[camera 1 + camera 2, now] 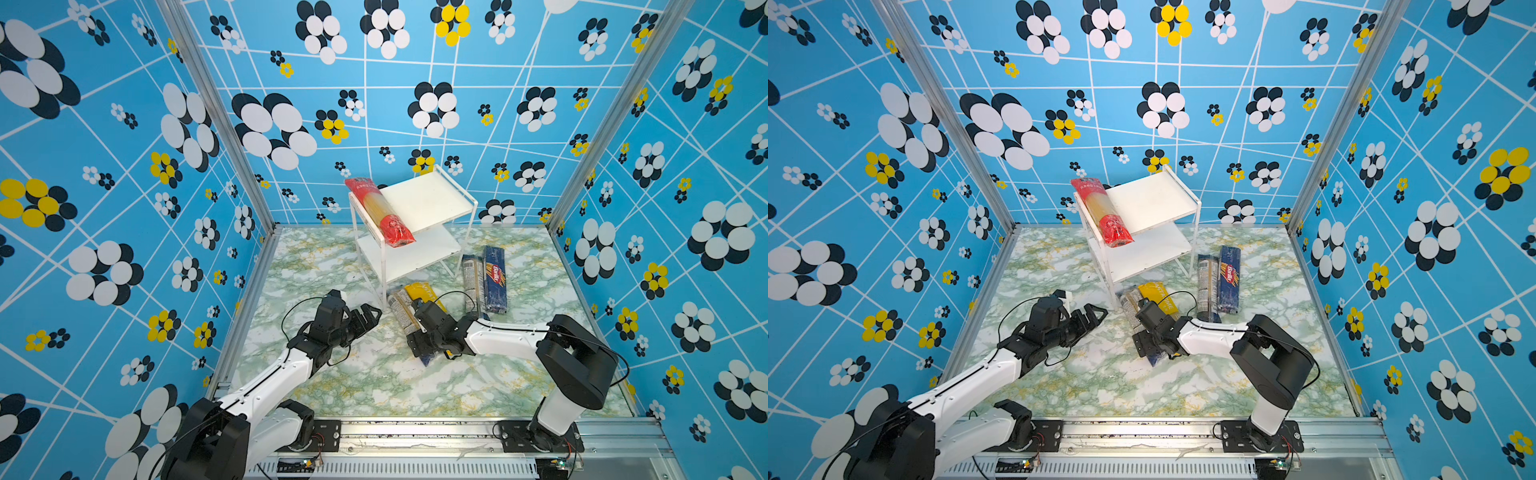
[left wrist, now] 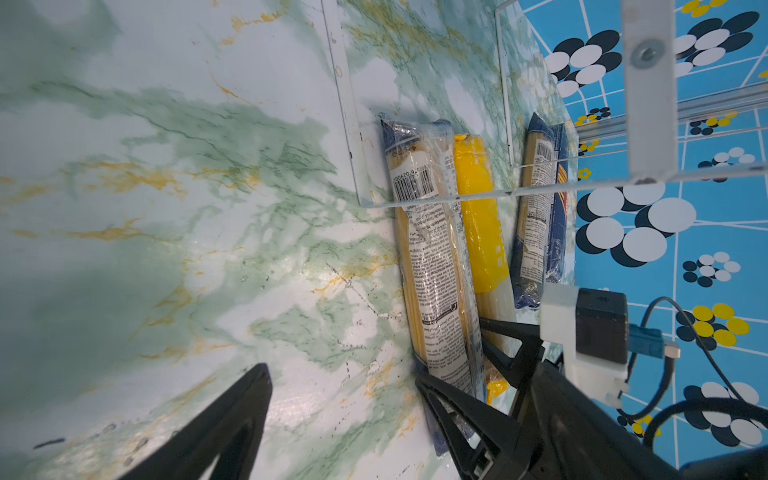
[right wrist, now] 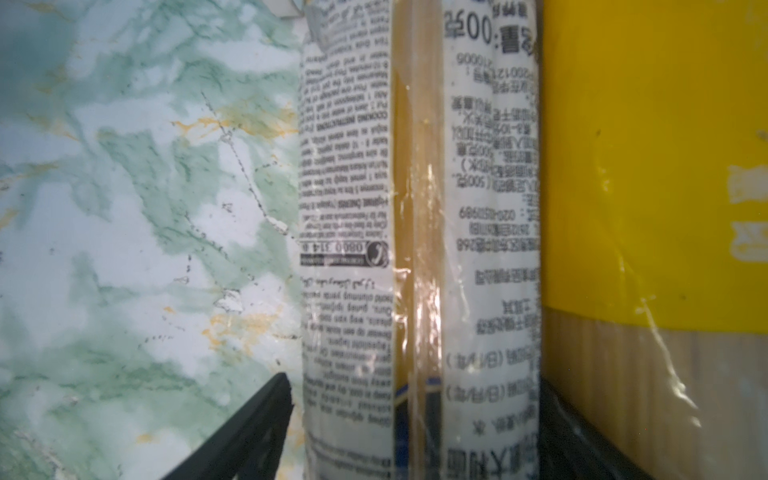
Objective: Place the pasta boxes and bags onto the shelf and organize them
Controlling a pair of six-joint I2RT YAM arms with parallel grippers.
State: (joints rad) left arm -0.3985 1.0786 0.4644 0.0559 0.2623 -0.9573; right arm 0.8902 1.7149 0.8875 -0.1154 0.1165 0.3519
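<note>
The red-ended pack [image 1: 380, 212] is laid on the top board of the shelf [image 1: 432, 199]. In front of the shelf, a see-through pack [image 3: 419, 187] is straddled by the spread, unclenched right gripper [image 3: 419, 390], with the yellow pack [image 3: 644, 166] just beside it. The left gripper [image 1: 368, 318] is held released, apart from the shelf.

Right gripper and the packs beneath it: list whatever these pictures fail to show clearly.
- see-through pack: near part mostly covered by the right gripper in both top views; both ends cut off by the picture's edges in the right wrist view.
- yellow pack: near half mostly under the right arm in both top views.
- Small print on the see-through pack: too blurred to read in the right wrist view.
</note>
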